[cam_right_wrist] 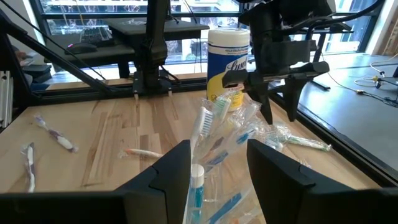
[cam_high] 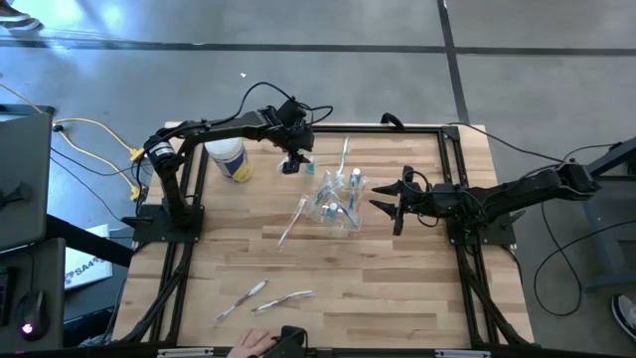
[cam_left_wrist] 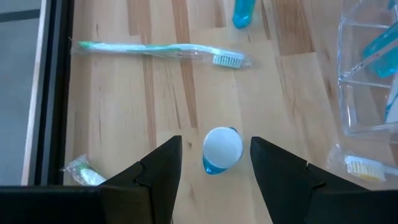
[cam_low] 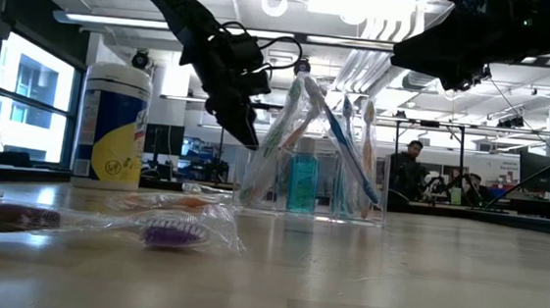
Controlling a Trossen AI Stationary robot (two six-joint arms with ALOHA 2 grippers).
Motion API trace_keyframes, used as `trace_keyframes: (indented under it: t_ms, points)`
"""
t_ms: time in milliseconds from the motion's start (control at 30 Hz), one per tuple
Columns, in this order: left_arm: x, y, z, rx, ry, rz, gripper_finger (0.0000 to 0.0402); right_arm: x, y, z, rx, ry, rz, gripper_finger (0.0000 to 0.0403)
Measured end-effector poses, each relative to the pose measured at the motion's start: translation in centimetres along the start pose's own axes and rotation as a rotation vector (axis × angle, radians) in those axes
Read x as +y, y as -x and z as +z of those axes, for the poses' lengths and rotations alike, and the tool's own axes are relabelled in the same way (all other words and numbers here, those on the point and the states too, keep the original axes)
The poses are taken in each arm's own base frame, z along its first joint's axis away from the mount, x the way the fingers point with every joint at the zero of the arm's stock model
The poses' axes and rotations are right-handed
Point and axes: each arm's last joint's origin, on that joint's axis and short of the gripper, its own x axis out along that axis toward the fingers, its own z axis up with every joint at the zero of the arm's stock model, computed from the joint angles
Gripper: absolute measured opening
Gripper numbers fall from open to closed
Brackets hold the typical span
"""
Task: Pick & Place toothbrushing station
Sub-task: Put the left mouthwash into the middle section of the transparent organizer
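Wrapped in crinkled clear film, a purple-bristled toothbrush (cam_low: 166, 232) is lying closest to your low camera on the pale wooden table (cam_high: 397, 278). Beyond it you are looking at the toothbrushing station (cam_high: 340, 202), a boxy see-through clear plastic holder loaded with wrapped toothbrushes and a small blue-green bottle (cam_low: 302, 181).

Your left gripper (cam_high: 291, 163) is hanging above the table with its 2 dark fingers (cam_left_wrist: 155, 171) spread apart and empty. Directly below the gap between them a small teal tube with a white round cap (cam_left_wrist: 221, 150) is standing on the wood, and neither finger is touching it. Just past that claw a wrapped green-handled toothbrush with white bristles (cam_left_wrist: 161, 51) is lying flat. The holder is sitting near this gripper, between it and your other claw, not touching it.

Your right gripper (cam_high: 390, 210) is hovering just beside the holder, pointing at it, with its jaws parted and gripping nothing. From its wrist camera the wrapped brush heads (cam_right_wrist: 214, 118) are poking up right ahead of its fingers (cam_right_wrist: 168, 171).

A white cylindrical tub with a yellow label (cam_high: 228, 157) is standing beyond the left claw, near the left arm. 1 more wrapped toothbrush is lying well apart from both grippers, near the table's front edge, where a person's hand (cam_high: 250, 343) is showing.
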Motion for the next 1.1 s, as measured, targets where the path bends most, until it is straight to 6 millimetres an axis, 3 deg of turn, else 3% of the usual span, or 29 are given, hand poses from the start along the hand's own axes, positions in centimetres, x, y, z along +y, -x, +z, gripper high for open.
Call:
trace_keyframes:
  t_ms: [267, 767, 1100]
  points:
    - [0.1, -0.2, 0.0, -0.006, -0.003, 0.004, 0.0189, 0.0, -0.1, -0.1, 0.005, 0.002, 0.000, 0.0151]
    - [0.0, -3.2, -1.2, 0.058, -0.031, -0.044, 0.0189, 0.2, -0.7, -0.9, 0.052, 0.021, -0.013, 0.0151]
    - [0.0, -3.3, -1.2, 0.056, -0.091, -0.045, 0.0189, 0.2, -0.7, -0.9, 0.052, 0.024, -0.014, 0.0151]
